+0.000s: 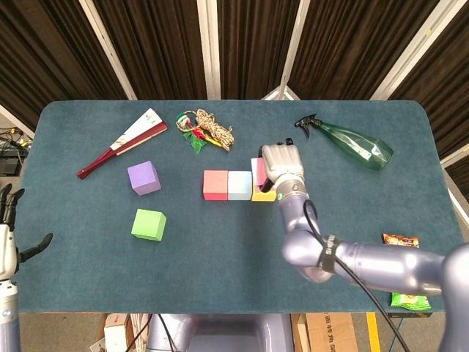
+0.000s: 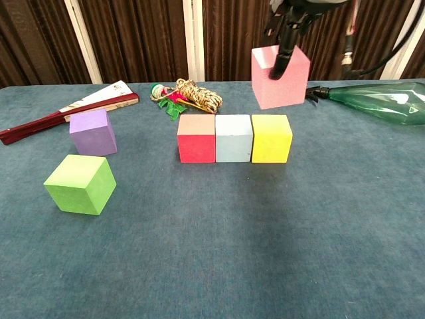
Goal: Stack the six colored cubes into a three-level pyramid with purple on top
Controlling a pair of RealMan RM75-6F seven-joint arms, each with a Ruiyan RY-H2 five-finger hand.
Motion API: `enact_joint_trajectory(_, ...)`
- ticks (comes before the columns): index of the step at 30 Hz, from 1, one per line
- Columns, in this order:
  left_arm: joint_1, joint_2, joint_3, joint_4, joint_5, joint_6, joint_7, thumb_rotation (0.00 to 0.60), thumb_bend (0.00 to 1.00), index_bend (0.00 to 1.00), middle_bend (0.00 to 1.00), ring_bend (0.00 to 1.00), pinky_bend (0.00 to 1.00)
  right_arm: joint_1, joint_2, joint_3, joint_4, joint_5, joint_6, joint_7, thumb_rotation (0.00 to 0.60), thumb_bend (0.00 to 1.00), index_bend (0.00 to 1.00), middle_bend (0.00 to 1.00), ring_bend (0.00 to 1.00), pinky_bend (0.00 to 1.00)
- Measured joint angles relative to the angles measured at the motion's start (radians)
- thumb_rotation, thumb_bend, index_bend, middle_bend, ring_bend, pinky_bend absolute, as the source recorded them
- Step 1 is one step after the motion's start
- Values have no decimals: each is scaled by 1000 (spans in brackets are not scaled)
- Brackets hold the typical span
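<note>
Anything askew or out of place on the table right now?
Only minor things. The green cube sits rotated, corner toward the chest camera, unlike the squared-up red, light blue and yellow row. The pink cube in the right hand is slightly tilted in the air. Nothing spilled or damaged.

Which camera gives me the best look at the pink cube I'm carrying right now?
The chest view: the pink cube shows two full faces, raised above the yellow cube, with dark fingers over its front. In the head view the right hand covers most of it, leaving only a pink sliver.
</note>
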Motion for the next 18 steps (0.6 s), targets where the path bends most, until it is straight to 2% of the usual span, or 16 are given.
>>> enact_joint_trajectory(12, 3, 9, -7, -7, -17, -7, -11, 600, 182, 141, 34, 0, 0, 10, -127, 49, 166, 53, 12, -59, 600, 251, 406, 350, 184, 0)
enact_joint_trajectory(18, 3, 8, -8, -9, -18, -8, -13, 600, 182, 141, 34, 0, 0, -7, -158, 79, 205, 68, 9, -84, 600, 250, 406, 350, 184, 0)
